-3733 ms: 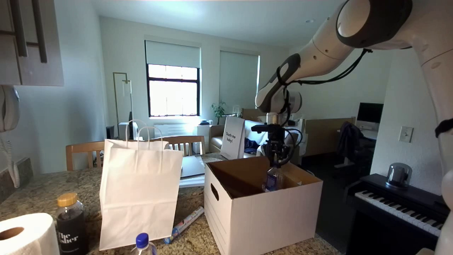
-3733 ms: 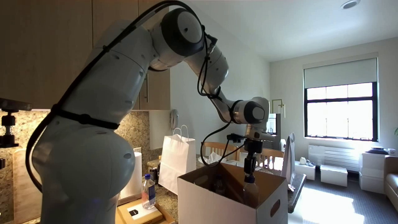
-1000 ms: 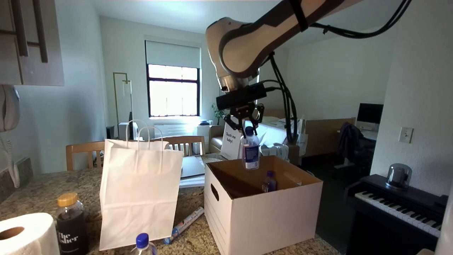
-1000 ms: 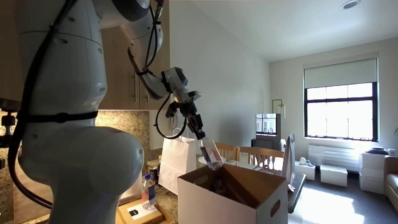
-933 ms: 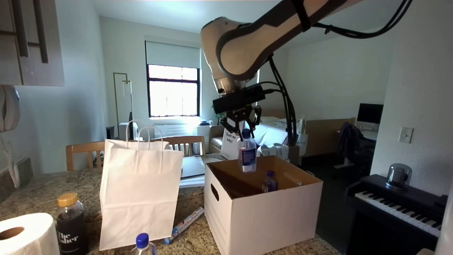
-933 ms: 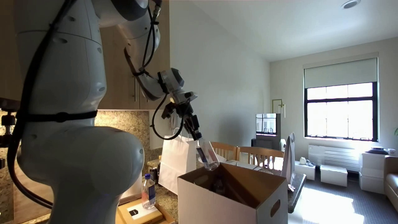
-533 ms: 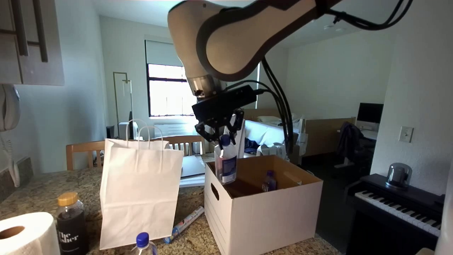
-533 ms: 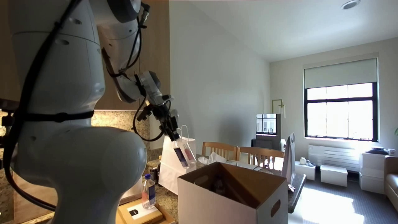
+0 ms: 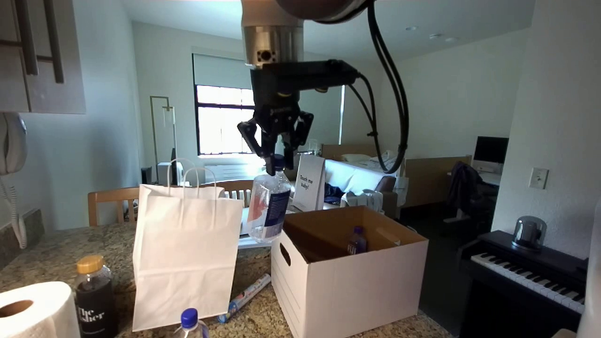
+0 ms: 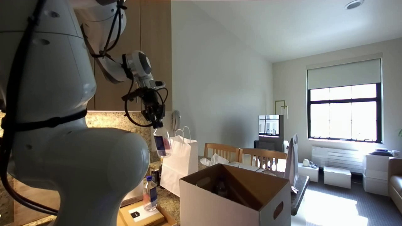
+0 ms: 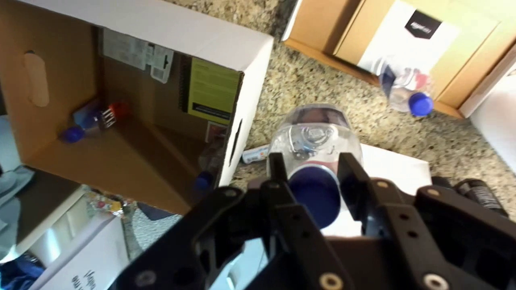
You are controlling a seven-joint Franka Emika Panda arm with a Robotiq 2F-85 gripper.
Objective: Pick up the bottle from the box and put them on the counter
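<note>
One paper roll (image 9: 44,314) stands far left in an exterior view; then a white bag (image 9: 188,263) on the counter (image 9: 258,314); then the gripper (image 9: 280,163), fingers (image 9: 269,145) closed round a blue cap (image 11: 314,197), holding a tilted bottle (image 9: 270,209) aloft outside the box (image 9: 366,291); next the box itself, two more bottles (image 11: 93,120) inside.

Pincer (image 10: 158,124) holds bottle (image 10: 162,143) by top, sl. tilted; 2nd bottle (image 10: 150,195) upright on flat pkg (image 10: 146,217) nr open box (image 10: 216,205).
</note>
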